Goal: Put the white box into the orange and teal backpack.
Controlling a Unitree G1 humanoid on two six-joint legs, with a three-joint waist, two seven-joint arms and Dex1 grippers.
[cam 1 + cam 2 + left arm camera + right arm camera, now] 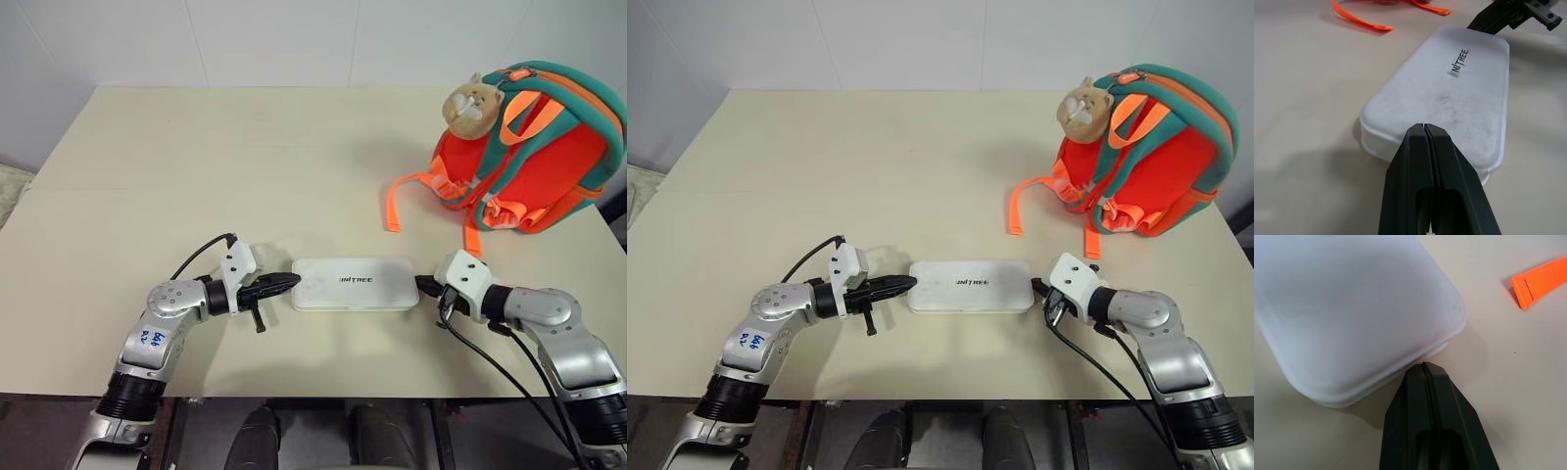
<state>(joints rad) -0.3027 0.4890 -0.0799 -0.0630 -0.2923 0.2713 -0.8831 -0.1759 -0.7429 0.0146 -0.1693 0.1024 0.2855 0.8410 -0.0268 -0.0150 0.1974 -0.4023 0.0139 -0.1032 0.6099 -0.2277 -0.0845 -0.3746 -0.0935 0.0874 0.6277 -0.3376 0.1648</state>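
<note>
The white box [355,284] lies flat on the table near its front edge, dark lettering facing up. My left gripper [293,281] is shut, its tip at the box's left end; the left wrist view has the closed tip [1424,128] over the near short edge of the box [1449,88]. My right gripper [423,285] is shut too, its tip [1423,366] against the right end of the box [1352,308]. Neither one holds the box. The orange and teal backpack [534,147] stands at the far right of the table, a tan plush hamster charm [473,104] on its top.
Orange webbing straps [411,191] trail from the backpack over the table toward the box. Cables hang from both wrists. The beige table [196,176] stretches wide to the left and back, with a white wall behind it. Its front edge runs just below the arms.
</note>
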